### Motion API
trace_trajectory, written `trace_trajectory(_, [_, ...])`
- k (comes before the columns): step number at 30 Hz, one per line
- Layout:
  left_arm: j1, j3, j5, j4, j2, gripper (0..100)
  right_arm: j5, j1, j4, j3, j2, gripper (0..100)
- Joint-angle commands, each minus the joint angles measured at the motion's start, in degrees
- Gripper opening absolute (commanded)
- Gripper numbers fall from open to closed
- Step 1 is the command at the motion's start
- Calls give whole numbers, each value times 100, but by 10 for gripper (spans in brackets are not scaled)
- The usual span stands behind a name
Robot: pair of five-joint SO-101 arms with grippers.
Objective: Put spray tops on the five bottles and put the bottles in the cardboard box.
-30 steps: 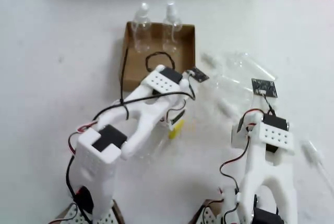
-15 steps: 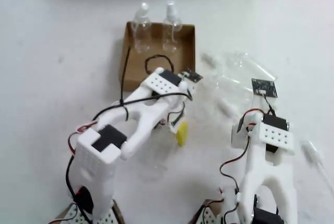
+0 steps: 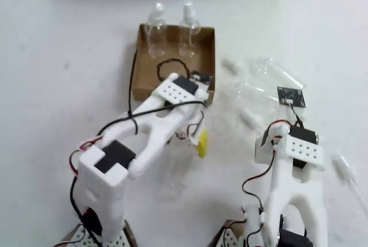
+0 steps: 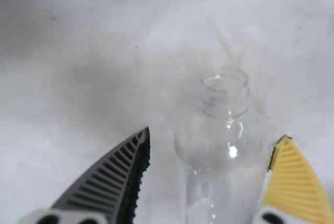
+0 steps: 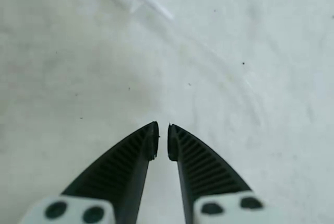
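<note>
Your left gripper (image 4: 214, 136) straddles an uncapped bottle (image 4: 223, 96).
Its jaws stand apart around it; your right gripper (image 5: 163, 141) is closed on nothing.

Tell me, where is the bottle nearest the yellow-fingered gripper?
In the left wrist view, the uncapped clear bottle sits inside the open left gripper, on the white table.

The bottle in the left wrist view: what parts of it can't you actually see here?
- The bottle: base cut off by the left wrist view's lower edge.
- Same bottle, high view: covered by the left arm.
- Loose spray tops on the table, high view: too faint to count.
</note>
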Motion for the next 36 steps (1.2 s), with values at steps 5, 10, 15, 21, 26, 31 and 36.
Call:
trace_trajectory(5, [4,404,738,-651,-409,366,70,-66,-66,-26,-127,16])
trace_trajectory(10, [4,396,738,-659,-409,366,70,-66,-66,-26,-127,16])
trace_trajectory(15, [189,440,756,-642,-374,362,70,-66,-66,-26,-127,16])
trace_trajectory(21, [312,554,765,-607,-409,303,70,-66,-66,-26,-127,16])
trace_trajectory(26, [268,492,712,-897,-418,35,70,-66,-66,-26,-127,16])
trace_trajectory(31, [268,492,501,-941,-418,52,70,-66,-66,-26,-127,16])
trace_trajectory(36, [268,484,510,-941,-505,52,70,-66,-66,-26,-127,16])
